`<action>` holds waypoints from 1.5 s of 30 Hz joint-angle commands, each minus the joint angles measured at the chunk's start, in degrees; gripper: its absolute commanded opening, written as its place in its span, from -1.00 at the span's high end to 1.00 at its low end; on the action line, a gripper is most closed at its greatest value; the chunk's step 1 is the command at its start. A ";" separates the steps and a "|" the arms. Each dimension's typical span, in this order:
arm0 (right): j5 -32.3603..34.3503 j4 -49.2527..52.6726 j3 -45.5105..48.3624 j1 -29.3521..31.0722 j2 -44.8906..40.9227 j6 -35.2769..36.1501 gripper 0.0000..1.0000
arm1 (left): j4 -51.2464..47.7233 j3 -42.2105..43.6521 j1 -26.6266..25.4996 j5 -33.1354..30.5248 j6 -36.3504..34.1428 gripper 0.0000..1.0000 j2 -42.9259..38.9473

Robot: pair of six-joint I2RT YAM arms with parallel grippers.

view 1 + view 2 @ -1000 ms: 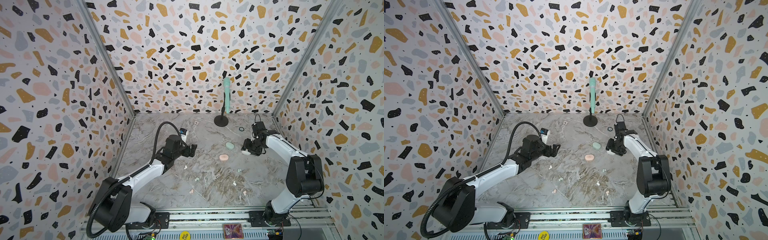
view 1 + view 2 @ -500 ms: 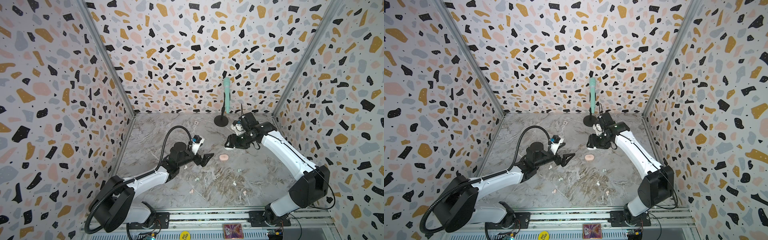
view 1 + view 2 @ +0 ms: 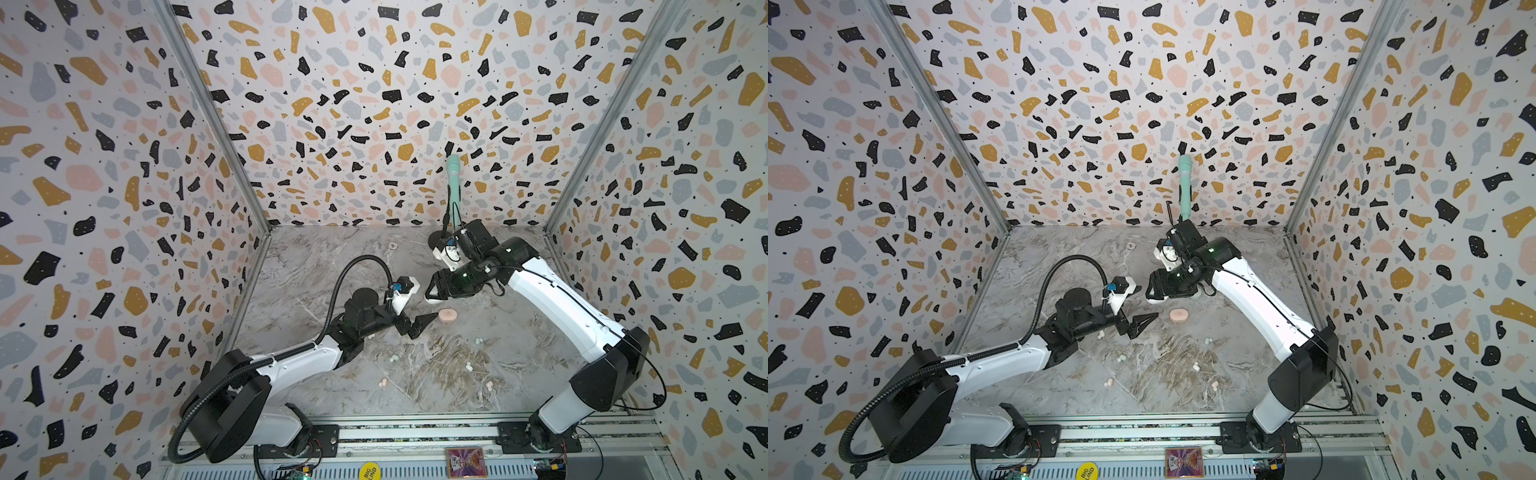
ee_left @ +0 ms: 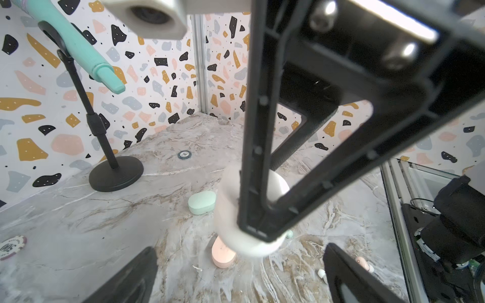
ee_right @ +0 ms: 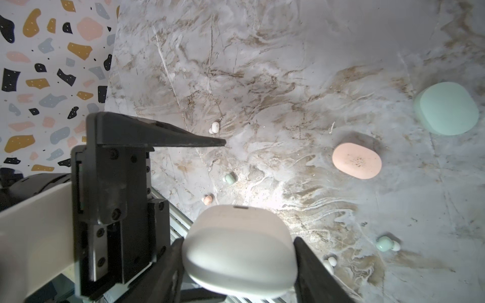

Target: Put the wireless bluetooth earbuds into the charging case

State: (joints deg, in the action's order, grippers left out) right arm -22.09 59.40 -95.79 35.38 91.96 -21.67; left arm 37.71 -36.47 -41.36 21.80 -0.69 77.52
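Clearance between the grippers decides the next move. The right gripper [image 3: 430, 292] is clamped on a white charging case [image 5: 240, 251], lid apparently shut, long axis spanning jaw to jaw, held off the marble table [image 3: 316, 266]. In a top view the left gripper [image 3: 422, 326], jaws wide apart and empty, sits just at its 7 to 8 o'clock. Earbuds [image 3: 392, 358] lie loose at the left gripper's 5 to 7 o'clock, nearer the left arm.
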 commanded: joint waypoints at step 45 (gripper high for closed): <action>-5.94 1.32 -3.26 2.01 0.15 -2.10 0.04 | 7.99 -0.74 -1.62 5.14 -4.93 -0.27 1.24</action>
State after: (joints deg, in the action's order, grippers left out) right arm -27.07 60.45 -97.78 37.10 92.95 -23.38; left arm 42.13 -36.47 -42.57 26.02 -4.95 78.89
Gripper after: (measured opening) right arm 0.617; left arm 0.639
